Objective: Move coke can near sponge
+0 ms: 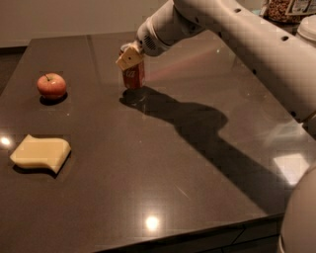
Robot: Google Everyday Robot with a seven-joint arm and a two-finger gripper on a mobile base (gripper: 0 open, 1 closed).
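Observation:
The coke can (134,77), red with white script, is at the far middle of the dark table (163,163), upright. My gripper (131,60) comes down from the upper right and is shut on the can's top, its cream pads (128,57) clamped on the upper part. The can's base sits at or just above the tabletop; I cannot tell which. The pale yellow sponge (40,153) with wavy edges lies flat near the left front edge, far from the can.
A red apple (51,85) sits at the left, behind the sponge. My white arm (237,34) spans the upper right and casts a long shadow across the table's middle. Jars stand at the far right corner (289,10).

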